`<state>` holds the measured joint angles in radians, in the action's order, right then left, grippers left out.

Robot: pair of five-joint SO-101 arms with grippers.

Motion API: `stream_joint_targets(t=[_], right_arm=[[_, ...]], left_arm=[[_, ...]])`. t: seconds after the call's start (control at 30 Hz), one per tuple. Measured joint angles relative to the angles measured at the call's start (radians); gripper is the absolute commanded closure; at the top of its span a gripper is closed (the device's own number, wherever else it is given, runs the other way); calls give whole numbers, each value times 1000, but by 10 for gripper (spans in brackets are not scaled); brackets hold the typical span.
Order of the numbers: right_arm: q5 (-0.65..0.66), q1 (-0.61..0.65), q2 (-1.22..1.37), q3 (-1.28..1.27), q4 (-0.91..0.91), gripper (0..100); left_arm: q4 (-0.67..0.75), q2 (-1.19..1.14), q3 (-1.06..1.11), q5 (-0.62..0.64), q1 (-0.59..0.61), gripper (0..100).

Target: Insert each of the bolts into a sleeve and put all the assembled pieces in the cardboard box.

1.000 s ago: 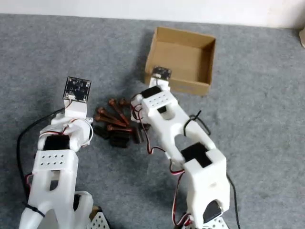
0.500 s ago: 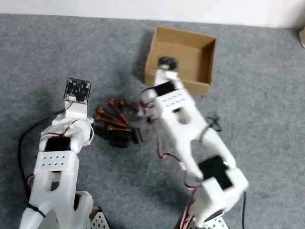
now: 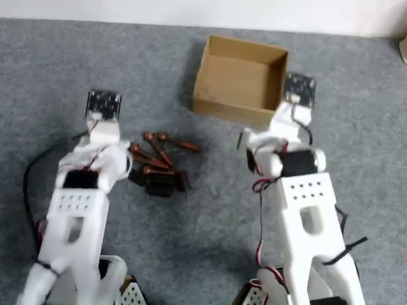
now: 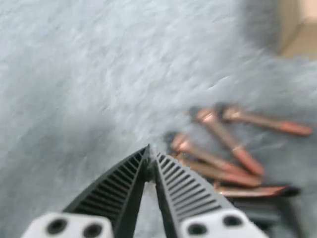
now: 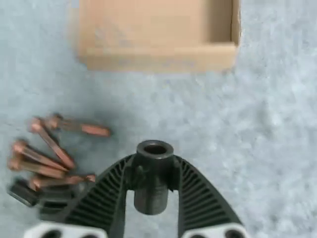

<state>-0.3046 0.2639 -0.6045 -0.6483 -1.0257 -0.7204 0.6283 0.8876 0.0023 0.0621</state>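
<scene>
Several copper-coloured bolts [image 3: 160, 151] lie in a loose pile on the grey carpet, with black sleeves [image 3: 161, 183] just in front of them. The empty cardboard box [image 3: 240, 79] stands behind and to the right. In the right wrist view my right gripper [image 5: 154, 164] is shut on an upright black sleeve [image 5: 154, 178], held over bare carpet in front of the box [image 5: 157, 57], with the bolts [image 5: 47, 156] off to one side. My left gripper [image 4: 149, 159] is shut and empty, its tips close beside the nearest bolts [image 4: 218, 158].
Grey carpet [image 3: 356, 127] covers the whole table. The right arm [image 3: 299, 190] stands right of the pile, the left arm [image 3: 82, 190] left of it. One bolt [image 3: 179, 143] lies a little apart at the back of the pile.
The right arm has swung from over the pile to the right, in front of the box's right corner, carrying a sleeve. The left arm shifted slightly.
</scene>
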Motion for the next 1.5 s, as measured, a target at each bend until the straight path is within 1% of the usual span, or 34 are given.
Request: stream_joint_targets(t=[0.13,0.23,0.3,0.4,0.5,0.57,0.73,0.8,0.93,1.03,1.17,1.3,1.5], right_arm=[[8,-48,-8,-117,103,993],[31,-74,-11,-181,180,993],[44,-80,-14,-207,221,993],[55,-81,-14,-219,270,993],[60,-83,-15,-219,282,993],[60,-83,-15,-219,284,993],[60,-83,-15,-219,284,993],[60,-83,-15,-219,284,993],[60,-83,-15,-219,285,993],[60,-83,-15,-219,285,993],[60,-83,-15,-219,285,993],[60,-83,-15,-219,288,993],[60,-83,-15,-219,288,993]], left_arm=[[-94,-265,-288,104,-118,993],[-109,-488,-470,232,-189,992],[-138,-606,-549,316,-212,993],[-164,-726,-615,397,-215,993],[-164,-810,-649,422,-213,993],[-164,-858,-664,463,-215,992],[-167,-944,-732,689,-213,989],[-169,-965,-766,720,-213,958],[-170,-1005,-802,753,-213,845],[-170,-1036,-819,806,-218,787],[-164,-1059,-830,862,-218,780],[-167,-1059,-830,884,-218,780],[-285,-1057,-859,885,-227,780]])
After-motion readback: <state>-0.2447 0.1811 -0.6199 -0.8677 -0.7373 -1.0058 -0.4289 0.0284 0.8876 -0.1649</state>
